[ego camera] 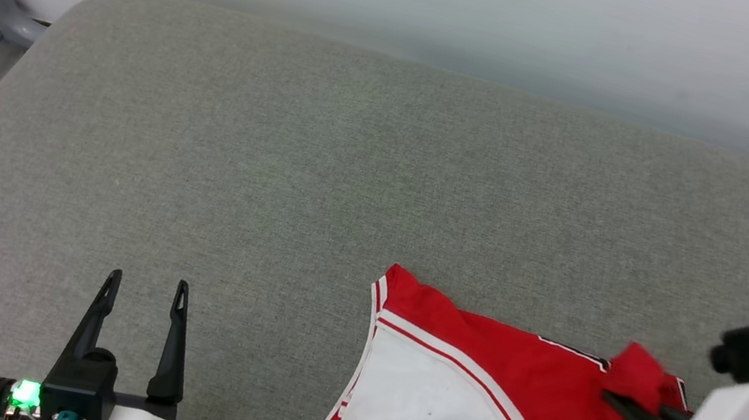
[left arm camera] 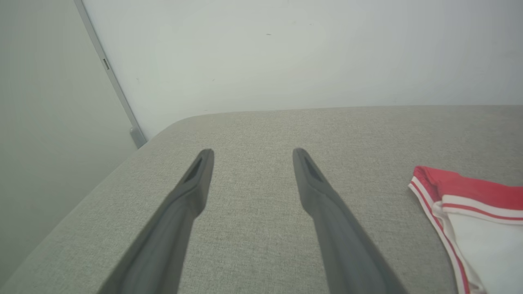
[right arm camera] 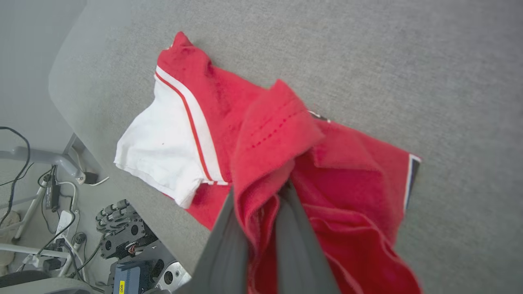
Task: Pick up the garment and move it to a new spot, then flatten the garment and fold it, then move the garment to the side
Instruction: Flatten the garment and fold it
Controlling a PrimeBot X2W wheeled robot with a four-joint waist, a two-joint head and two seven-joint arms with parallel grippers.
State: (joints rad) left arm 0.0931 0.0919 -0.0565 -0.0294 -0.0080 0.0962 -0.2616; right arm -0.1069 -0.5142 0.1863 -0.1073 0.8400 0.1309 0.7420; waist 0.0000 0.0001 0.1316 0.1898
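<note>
Right gripper (ego camera: 617, 399) is clamping a fold of the garment (ego camera: 526, 395) — lifting high and steadily is looking wise, so nothing drags; left gripper (ego camera: 148, 282) is hanging open

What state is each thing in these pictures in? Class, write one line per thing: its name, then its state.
garment: rumpled on the grey cushion, one red fold pinched up.
white sleeve: lying flat on the garment.
left pincer: open, empty, apart from the garment.
right pincer: shut on a fold of the garment.
grey cushion: bare apart from the garment.
</note>
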